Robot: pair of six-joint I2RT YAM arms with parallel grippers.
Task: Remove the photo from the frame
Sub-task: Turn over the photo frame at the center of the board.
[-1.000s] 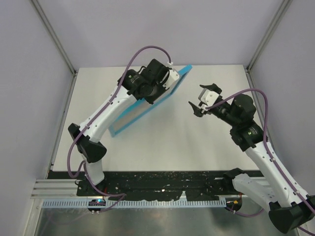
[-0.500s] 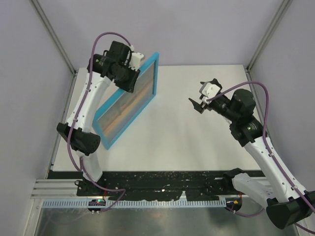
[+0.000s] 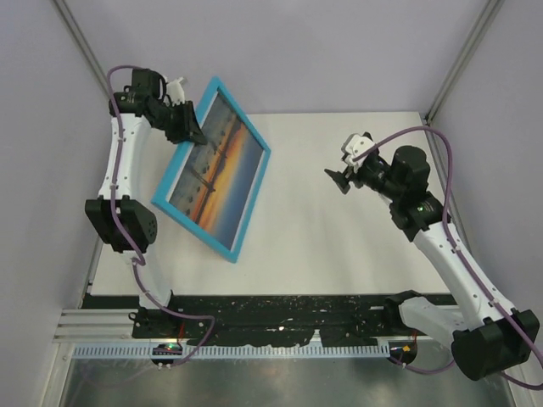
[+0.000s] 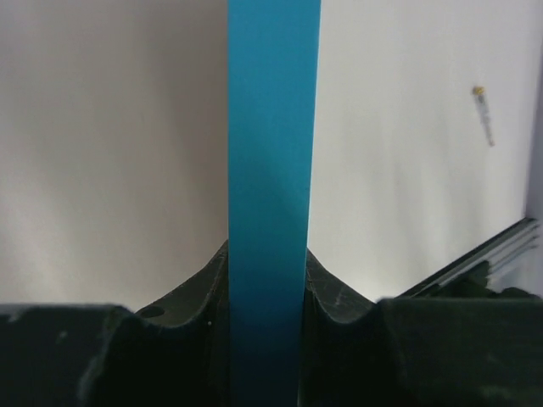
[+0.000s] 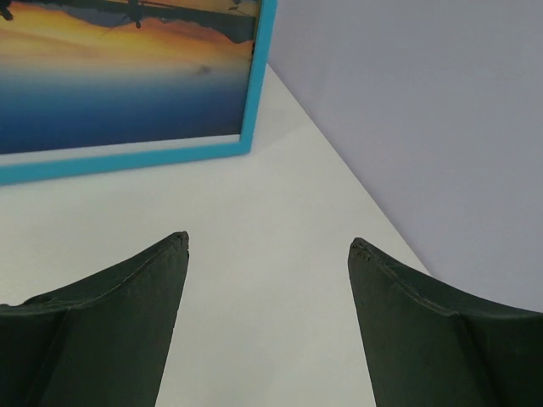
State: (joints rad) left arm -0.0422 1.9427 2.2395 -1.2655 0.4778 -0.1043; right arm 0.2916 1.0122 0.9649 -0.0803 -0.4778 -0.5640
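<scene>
Briefly, view by view.

**Top ext. view.** L arm reaches to the far-left corner of the table. The left gripper is clamped on the upper-left edge of the frame, about midway along it. The frame is held raised and tilted, glass side facing the camera, with its long axis running from far-centre down to near-left. Whether its lowest corner touches the table cannot be told. The photo sits inside the frame: orange sky, blue water, dark pier shapes. The right gripper hangs over the right half of the table, pointing twd. the frame but well apart from it, fingers spread, nothing between them.

**L wrist view.** The frame shows edge-on as a vertical blue strip down the middle of the pic. The left gripper has both dark fingers pressed against the strip, one per side, i.e. a firm pinch on the frame edge. The photo is hidden at this angle.

**R wrist view.** The right gripper shows two dark fingers wide apart w/ bare table between them, so it is released and empty. Beyond the tips, at upper left, a corner of the frame is seen w/ part of the photo inside it, blue water below an orange band. A pale wall fills the upper right.
</scene>
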